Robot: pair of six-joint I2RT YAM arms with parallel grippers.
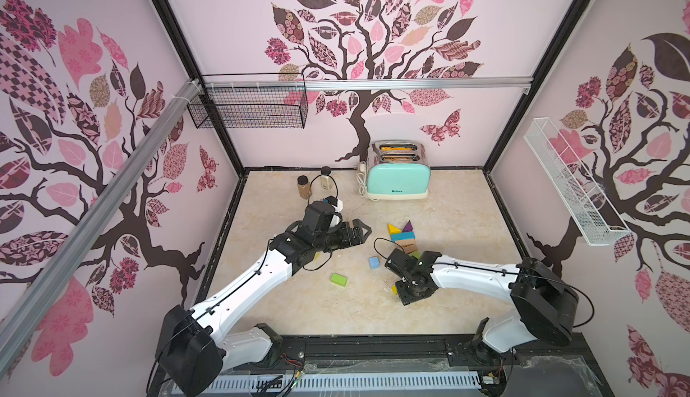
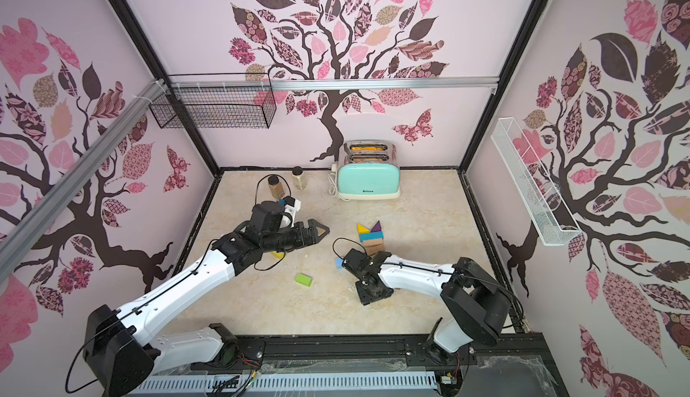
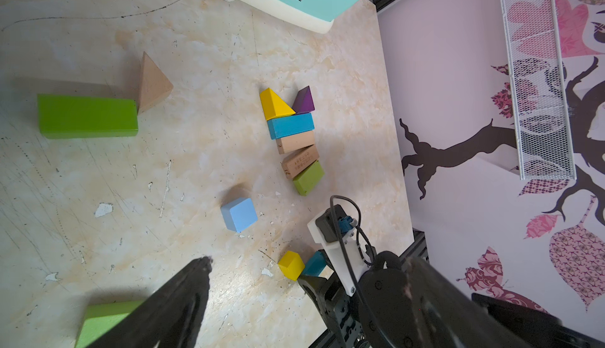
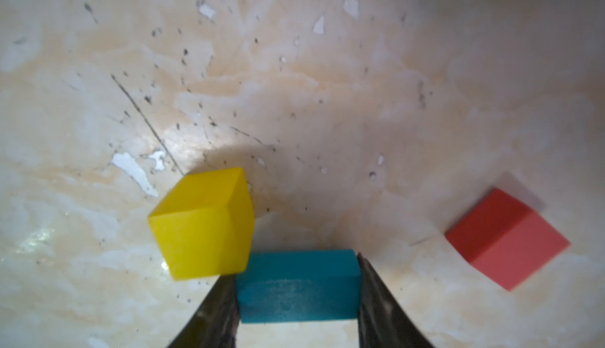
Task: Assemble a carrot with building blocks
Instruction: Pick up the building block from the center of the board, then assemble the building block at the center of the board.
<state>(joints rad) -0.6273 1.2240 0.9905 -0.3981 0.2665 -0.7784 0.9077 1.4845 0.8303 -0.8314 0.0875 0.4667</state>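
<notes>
**On the right half of the surface, the right jaws grasp a teal block**

The right gripper point(image 4: 294, 266) points down at the surface point(image 1: 459, 219). Its jaws are pressed against both ends of the teal block point(image 4: 294, 294), which lies flat there. A yellow cube point(image 4: 199, 225) sits just beside one corner of that block, and a red cube point(image 4: 505, 238) lies apart from both.

Toward the rear edge from there, a row of blocks lies touching. A yellow wedge point(image 3: 273, 104) and a purple wedge point(image 3: 304, 101) are at the far end. Next come a teal bar point(image 3: 290, 129), a tan bar point(image 3: 296, 142), a second tan bar point(image 3: 300, 164) and a green bar point(image 3: 308, 178). The last two are skewed.

A light blue cube point(image 1: 374, 262) rests alone near the middle, with a loose green bar point(image 1: 338, 279) nearer the front edge. The left gripper point(image 1: 360, 231) hangs above the middle of the surface, jaws spread wide and empty.
</notes>
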